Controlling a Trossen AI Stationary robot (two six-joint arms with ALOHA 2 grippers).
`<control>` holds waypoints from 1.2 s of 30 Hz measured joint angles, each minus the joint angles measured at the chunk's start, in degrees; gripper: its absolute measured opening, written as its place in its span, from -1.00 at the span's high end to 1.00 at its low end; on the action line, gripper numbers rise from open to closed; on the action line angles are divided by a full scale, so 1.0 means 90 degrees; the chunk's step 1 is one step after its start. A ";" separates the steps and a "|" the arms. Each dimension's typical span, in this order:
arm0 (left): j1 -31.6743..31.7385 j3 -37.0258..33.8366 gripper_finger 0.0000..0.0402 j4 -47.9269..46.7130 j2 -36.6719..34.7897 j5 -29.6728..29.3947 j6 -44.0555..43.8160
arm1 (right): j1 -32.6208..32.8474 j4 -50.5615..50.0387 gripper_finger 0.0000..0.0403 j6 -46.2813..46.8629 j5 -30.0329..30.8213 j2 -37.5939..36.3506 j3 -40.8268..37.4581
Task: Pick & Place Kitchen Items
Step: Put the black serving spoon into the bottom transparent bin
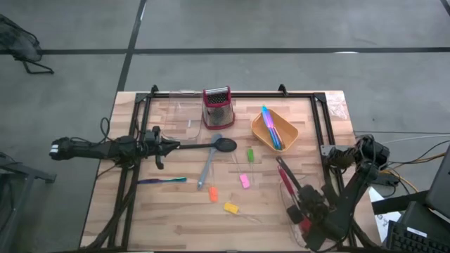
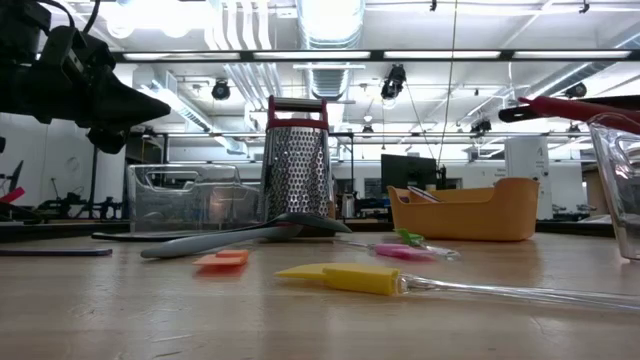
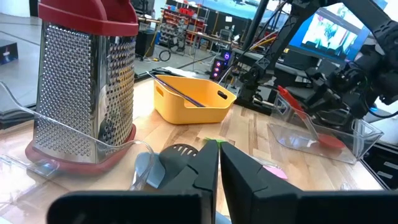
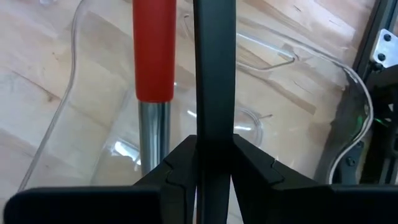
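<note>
Crowding the black spoon (image 1: 214, 145): grater (image 1: 217, 107), orange tray (image 1: 275, 132).

Pale planked wooden table (image 1: 176, 218) looks smooth; perforated shiny steel box grater (image 2: 296, 170) has a glossy red plastic top; clear plastic bin (image 2: 185, 197); matt orange plastic tray (image 1: 285, 128).

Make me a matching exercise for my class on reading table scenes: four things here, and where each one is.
Things:
1. box grater
2. blue utensil
3. yellow piece
4. black spoon

Places:
A. under the left gripper
B. at the table's far edge
C. nearest the table's front edge
D. flat on the wood, near the left arm

Pairs: 1-B, 2-D, 3-C, 4-A
</note>
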 joint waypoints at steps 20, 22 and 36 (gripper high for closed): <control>0.0000 0.0000 0.88 0.0000 0.0000 0.0000 0.0001 | -0.0124 -0.0623 0.05 -0.0877 0.0637 -0.0021 0.0663; -0.0002 0.0000 0.89 0.0000 0.0000 0.0000 0.0000 | -0.0238 -0.0631 0.06 -0.1381 0.0933 -0.0029 0.0800; -0.0002 0.0000 0.90 0.0000 0.0000 0.0000 0.0002 | -0.1872 -0.0043 0.15 -0.5420 0.2201 -0.0009 0.1399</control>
